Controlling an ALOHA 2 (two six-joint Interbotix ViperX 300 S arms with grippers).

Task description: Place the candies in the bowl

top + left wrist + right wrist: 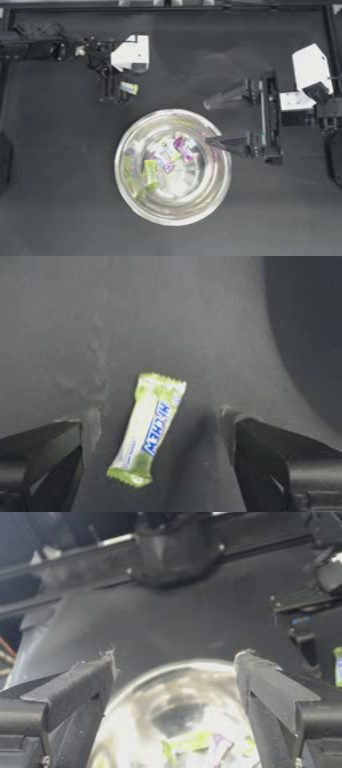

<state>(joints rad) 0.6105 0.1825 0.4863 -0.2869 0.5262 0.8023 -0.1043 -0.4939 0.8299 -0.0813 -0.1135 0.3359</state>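
Observation:
The shiny silver bowl (133, 200) sits mid-table with several candies in it, yellow-green (151, 172) and pink-purple (184, 149). One yellow-green candy (129, 88) (148, 428) lies on the table beyond the bowl's far left rim. My left gripper (117, 92) (159, 415) hangs open over it, a jaw on each side, neither touching it. At the bowl's right side my right gripper (208, 122) (174, 667) is open wide and holds nothing; one of its fingers (227, 142) reaches over the rim. The right wrist view looks down into the bowl (133, 712).
Dark table all round. The right arm's white wrist block (310, 67) is at the right, the left arm's (130, 52) at the upper left. A frame rail (167, 7) runs along the far edge.

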